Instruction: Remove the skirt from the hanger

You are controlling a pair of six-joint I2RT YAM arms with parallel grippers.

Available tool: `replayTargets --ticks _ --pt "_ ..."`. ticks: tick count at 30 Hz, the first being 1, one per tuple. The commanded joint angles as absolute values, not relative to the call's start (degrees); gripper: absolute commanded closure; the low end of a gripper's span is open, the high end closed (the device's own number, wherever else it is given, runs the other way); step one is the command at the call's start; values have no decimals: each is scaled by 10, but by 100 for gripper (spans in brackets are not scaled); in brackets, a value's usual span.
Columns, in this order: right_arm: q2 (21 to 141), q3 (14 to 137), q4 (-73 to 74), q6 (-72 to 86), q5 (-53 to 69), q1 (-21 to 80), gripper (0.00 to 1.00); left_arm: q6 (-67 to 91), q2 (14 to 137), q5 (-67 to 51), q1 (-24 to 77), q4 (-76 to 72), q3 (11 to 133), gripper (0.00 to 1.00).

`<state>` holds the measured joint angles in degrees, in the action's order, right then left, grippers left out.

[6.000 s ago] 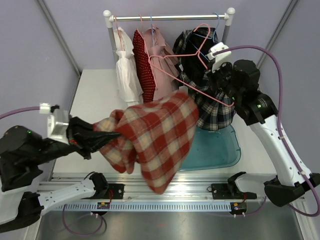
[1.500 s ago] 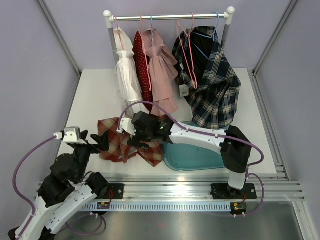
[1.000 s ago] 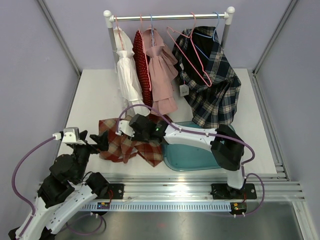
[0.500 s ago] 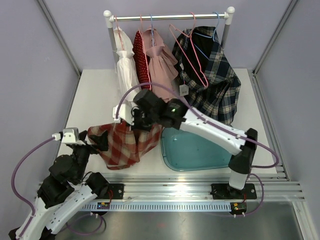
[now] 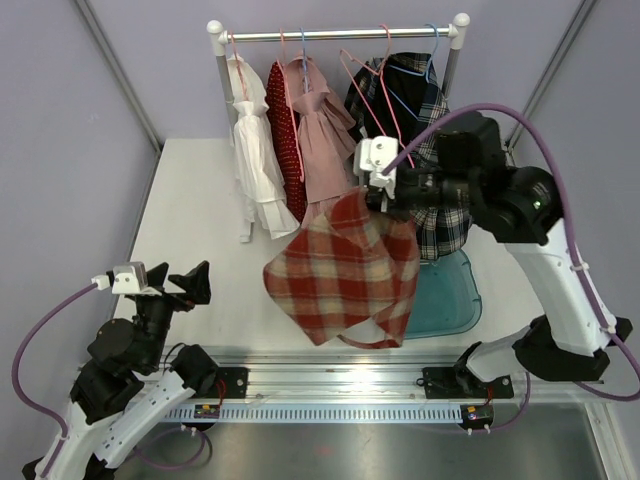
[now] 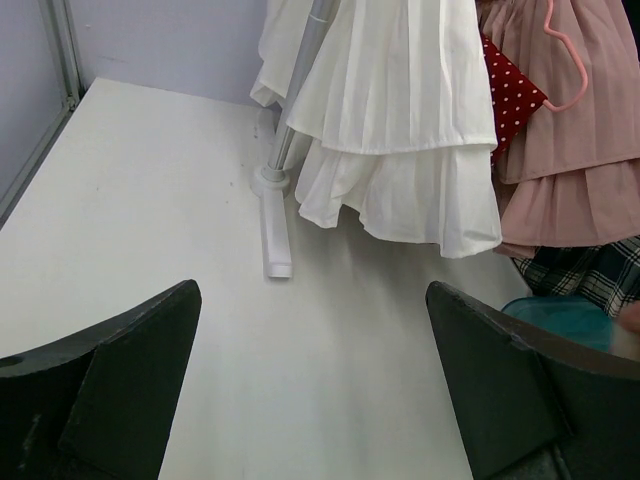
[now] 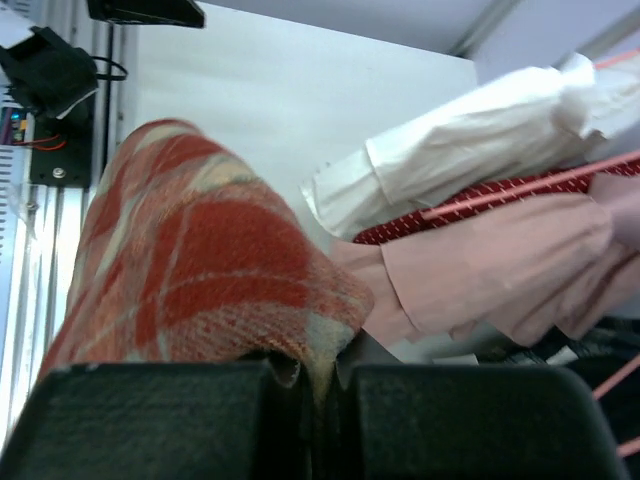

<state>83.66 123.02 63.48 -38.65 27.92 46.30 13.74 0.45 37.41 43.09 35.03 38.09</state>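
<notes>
Garments number five in all: four hang on the rack (image 5: 340, 36) at the top of the overhead view, and the fifth, the red plaid skirt (image 5: 345, 270), is off the rack. From the left of the frame the hung ones are a white pleated dress (image 5: 252, 140), a red dotted piece (image 5: 285, 130), a pink ruffled dress (image 5: 322, 140) and a dark plaid garment (image 5: 440, 110). At least one pink wire hanger (image 5: 375, 85) with nothing on it hangs on the rail between the pink dress and the dark plaid; whether a second sits behind it cannot be told. One teal tub (image 5: 450, 290) stands on the white counter (image 5: 200, 200) at the lower right, partly hidden by the skirt and the dark plaid. Two arms are in view. The right tool (image 5: 370, 197) is closed tight on a fold at the skirt's top edge, in the middle of the frame just below the pink dress; its wrist view shows the two dark fingers (image 7: 150, 420) pressed together with the red-and-cream cloth bunched between them and spilling over to the upper left. The skirt hangs free from that pinch, lifted clear of the counter, spreading down to the lower centre of the overhead frame and overlapping the tub's left edge. The left tool (image 5: 188, 285) sits at the lower left, well apart from the skirt, its jaws spread fully wide and gripping nothing; its own camera looks between them across bare counter to the rack's foot (image 6: 275, 225) and the white dress's hem.
</notes>
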Motion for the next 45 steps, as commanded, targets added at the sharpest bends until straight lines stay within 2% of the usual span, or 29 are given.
replayTargets --ticks 1,8,19,27,31,37,41,45 --pt "776 1216 635 -401 314 422 100 134 -38 391 430 326 381 1" --pt "719 1112 592 -424 211 341 100 130 -12 375 430 325 382 1" --pt "722 1107 491 -413 84 269 100 127 -4 356 430 322 382 1" --pt "688 1057 539 -419 172 256 100 126 -8 355 430 321 381 1" --pt "651 997 622 -450 348 256 100 125 -6 352 430 319 381 1" --pt "598 931 732 -527 471 256 100 123 -4 346 430 317 380 1" --pt "563 838 741 -539 447 256 100 122 -4 343 430 316 380 1" --pt "529 723 631 -461 350 255 100 121 -4 340 430 316 378 1"
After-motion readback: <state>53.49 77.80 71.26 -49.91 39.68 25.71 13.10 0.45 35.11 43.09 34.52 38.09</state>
